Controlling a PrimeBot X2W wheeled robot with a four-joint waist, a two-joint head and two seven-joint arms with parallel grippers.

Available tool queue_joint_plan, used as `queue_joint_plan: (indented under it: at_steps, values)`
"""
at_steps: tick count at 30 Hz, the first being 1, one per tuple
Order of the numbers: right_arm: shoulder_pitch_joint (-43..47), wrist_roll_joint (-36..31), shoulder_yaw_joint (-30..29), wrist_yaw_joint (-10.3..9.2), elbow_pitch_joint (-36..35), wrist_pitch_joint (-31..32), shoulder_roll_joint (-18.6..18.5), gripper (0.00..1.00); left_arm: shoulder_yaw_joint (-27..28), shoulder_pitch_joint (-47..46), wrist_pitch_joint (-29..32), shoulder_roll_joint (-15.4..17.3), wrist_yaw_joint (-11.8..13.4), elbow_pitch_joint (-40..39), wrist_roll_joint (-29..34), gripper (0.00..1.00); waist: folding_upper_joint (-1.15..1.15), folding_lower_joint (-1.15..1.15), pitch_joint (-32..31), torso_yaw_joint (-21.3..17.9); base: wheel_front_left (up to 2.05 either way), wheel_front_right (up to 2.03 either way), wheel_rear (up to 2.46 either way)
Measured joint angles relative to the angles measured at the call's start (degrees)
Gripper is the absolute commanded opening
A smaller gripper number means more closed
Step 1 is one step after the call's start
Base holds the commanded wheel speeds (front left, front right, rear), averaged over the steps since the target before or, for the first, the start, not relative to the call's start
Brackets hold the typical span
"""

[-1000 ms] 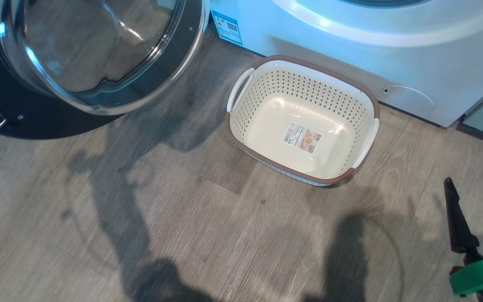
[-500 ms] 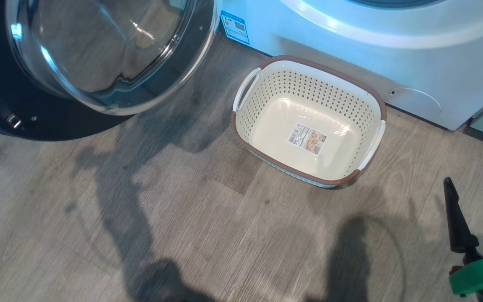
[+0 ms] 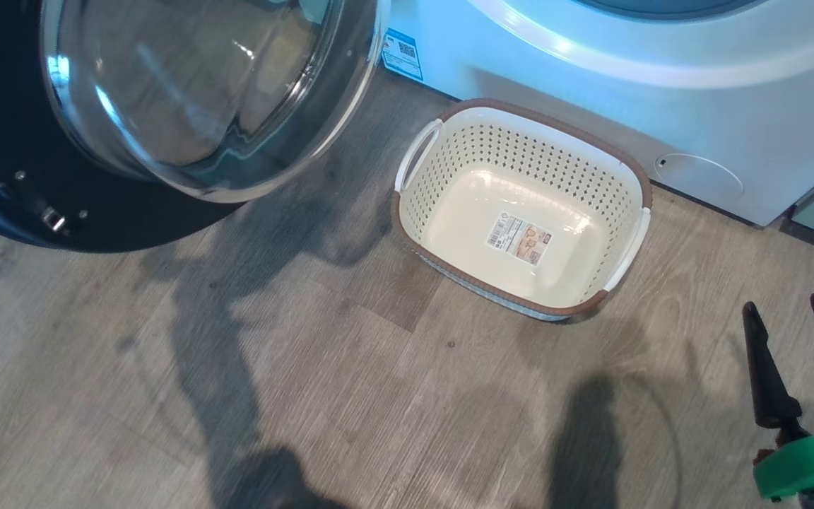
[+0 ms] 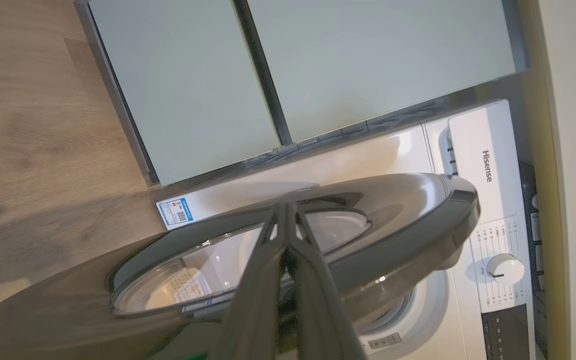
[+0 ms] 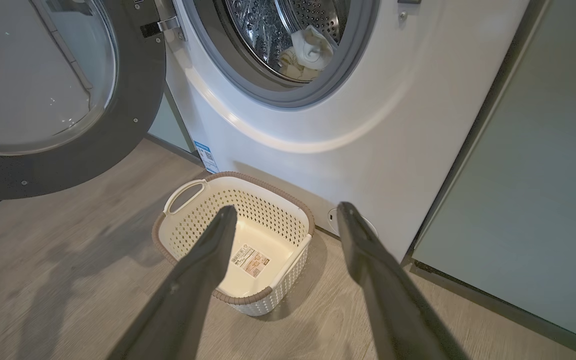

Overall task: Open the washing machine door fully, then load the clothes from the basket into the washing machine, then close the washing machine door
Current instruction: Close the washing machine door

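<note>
The washing machine door [image 3: 188,106], glossy black with a clear glass bowl, stands open at the upper left of the head view. In the left wrist view my left gripper [image 4: 284,206] is shut, its tips lying against the door's [image 4: 393,210] outer face. The cream basket [image 3: 520,152] sits empty on the floor in front of the white washing machine [image 3: 591,85]. Pale clothes [image 5: 308,50] lie inside the steel drum. My right gripper [image 3: 783,305] hangs open to the right of the basket, holding nothing; the right wrist view shows the basket [image 5: 203,225] ahead of it and to the left.
Pale green cabinets [image 5: 543,200] stand to the right of the machine, and more cabinets [image 4: 268,75] to its left. The control panel with a dial [image 4: 505,267] is at the machine's top. Grey wood floor [image 3: 308,367] lies open in front of me.
The door has swung a little towards the machine. The head camera has shifted slightly. The basket and my right gripper have kept their places.
</note>
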Motion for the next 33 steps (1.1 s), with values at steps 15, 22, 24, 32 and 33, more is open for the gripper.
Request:
queue_joint_plan:
  at_steps: [15,22,24,32,33]
  values:
    - [-1.1,0.0,1.2,0.00,2.1,-0.6,0.2,1.00,0.1,4.4,6.3,-2.1,0.1,-7.8,-4.4,0.00,0.00,0.00,-1.1,-0.3,0.00,0.00,0.00]
    - [-1.2,0.1,1.8,0.00,3.3,-1.6,0.9,1.00,0.2,5.8,8.3,-2.6,0.1,-10.5,-5.8,0.00,0.00,0.00,-1.7,-1.3,0.00,0.00,0.00]
    - [-1.2,0.2,1.9,0.00,3.7,-1.8,1.3,1.00,0.2,6.1,8.9,-2.9,0.0,-11.3,-6.3,0.00,0.00,0.00,-1.9,-1.7,0.00,0.00,0.00]
    - [-1.2,0.6,2.5,0.00,5.7,-3.3,2.0,1.00,-0.1,8.0,11.8,-3.7,-0.5,-13.4,-7.6,0.00,0.00,0.00,-3.3,-3.2,0.00,0.00,0.00]
    - [-1.3,0.6,2.6,0.00,5.9,-3.5,2.1,1.00,-0.2,8.0,12.1,-3.8,-0.7,-13.6,-7.6,0.00,0.00,0.00,-3.5,-3.4,0.00,0.00,0.00]
